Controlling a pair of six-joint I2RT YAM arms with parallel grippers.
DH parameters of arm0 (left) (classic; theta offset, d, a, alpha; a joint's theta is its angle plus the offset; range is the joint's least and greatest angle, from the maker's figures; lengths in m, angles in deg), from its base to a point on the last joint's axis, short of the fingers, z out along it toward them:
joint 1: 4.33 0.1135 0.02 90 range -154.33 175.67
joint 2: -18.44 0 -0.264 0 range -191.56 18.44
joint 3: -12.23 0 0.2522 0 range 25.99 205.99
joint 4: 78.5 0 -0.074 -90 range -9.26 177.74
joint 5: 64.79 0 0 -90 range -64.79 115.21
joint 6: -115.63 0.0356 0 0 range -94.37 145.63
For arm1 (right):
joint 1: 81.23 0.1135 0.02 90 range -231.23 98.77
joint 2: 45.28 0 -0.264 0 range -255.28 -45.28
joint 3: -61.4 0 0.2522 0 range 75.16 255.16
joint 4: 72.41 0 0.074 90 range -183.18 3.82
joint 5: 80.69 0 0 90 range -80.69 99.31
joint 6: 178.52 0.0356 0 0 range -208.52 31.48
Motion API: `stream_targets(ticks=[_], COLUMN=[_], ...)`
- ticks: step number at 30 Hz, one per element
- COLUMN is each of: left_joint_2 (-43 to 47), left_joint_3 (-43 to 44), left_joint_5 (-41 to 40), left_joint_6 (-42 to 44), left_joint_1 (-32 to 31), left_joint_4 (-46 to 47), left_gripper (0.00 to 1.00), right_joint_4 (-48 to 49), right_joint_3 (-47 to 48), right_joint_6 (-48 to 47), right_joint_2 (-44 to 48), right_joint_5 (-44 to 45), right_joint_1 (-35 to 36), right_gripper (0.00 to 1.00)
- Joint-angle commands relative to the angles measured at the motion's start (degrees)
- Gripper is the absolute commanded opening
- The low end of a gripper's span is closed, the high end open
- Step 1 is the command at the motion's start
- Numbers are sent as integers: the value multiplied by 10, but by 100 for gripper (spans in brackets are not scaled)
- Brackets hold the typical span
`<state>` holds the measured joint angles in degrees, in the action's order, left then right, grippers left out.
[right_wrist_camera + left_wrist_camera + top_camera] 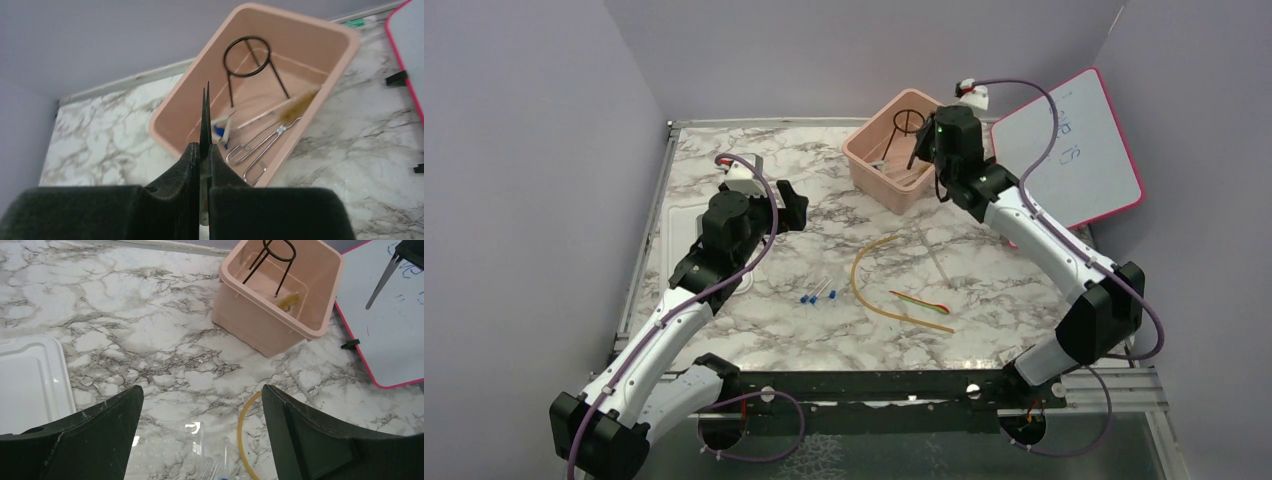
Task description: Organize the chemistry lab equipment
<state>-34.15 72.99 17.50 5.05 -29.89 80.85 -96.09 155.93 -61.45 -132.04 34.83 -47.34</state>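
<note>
- Pink bin [320, 82], count one, uncovered, at 12 o'clock of the marble table [754, 320] in the top view.
- Bin contents, right wrist view:
  - one black wire ring tripod [247, 60] toward the far end
  - one pair of metal tongs [260, 150] along the near wall
  - one blue cap [218, 131] at 9 o'clock of the tongs
  - one tan-bristled brush [300, 100]
  - one thin pale rod [265, 114]
- White lid [30, 380], count one, flat on the table at 9 o'clock, well apart from the bin.
- Pink-framed whiteboard [1074, 150], count one, at 2 o'clock, leaning on the wall.
- Loose on the table near centre:
  - one long tan rubber tube [861, 285], curved
  - three blue-tipped pieces [814, 297] discernible at 9 o'clock of the tube
  - one slender red, yellow and green tool [921, 300] at 3 o'clock of the tube
- Right gripper [204, 147]: fingers pressed together on one pair of metal tweezers [205, 115], held above the bin's rim.
- Left gripper [201, 390]: fingers spread wide, nothing between them, above the table between lid and tube.
</note>
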Motion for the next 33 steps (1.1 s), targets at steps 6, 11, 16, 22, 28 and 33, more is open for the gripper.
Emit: stream_targets(ticks=[6, 11, 16, 22, 28, 33], left_joint_2=[6, 2, 0, -1, -2, -2], left_joint_3=[-5, -4, -3, -4, -4, -5], left_joint_5=[10, 7, 2, 1, 0, 2], left_joint_6=[-3, -1, 1, 1, 1, 1], left_joint_1=[3, 3, 3, 3, 3, 3], left_joint_4=[17, 15, 12, 12, 11, 12], left_gripper=[91, 91, 91, 91, 91, 91], right_joint_4=[-46, -107, -173, -229, -268, -232], right_joint_3=[129, 214, 257, 305, 339, 301], right_joint_6=[110, 143, 196, 234, 277, 286], right_joint_2=[-174, -268, -323, -377, -418, -401], right_joint_5=[74, 81, 107, 131, 128, 112], right_joint_1=[-76, -81, -81, -82, -93, -100], right_gripper=[1, 1, 1, 5, 7, 14])
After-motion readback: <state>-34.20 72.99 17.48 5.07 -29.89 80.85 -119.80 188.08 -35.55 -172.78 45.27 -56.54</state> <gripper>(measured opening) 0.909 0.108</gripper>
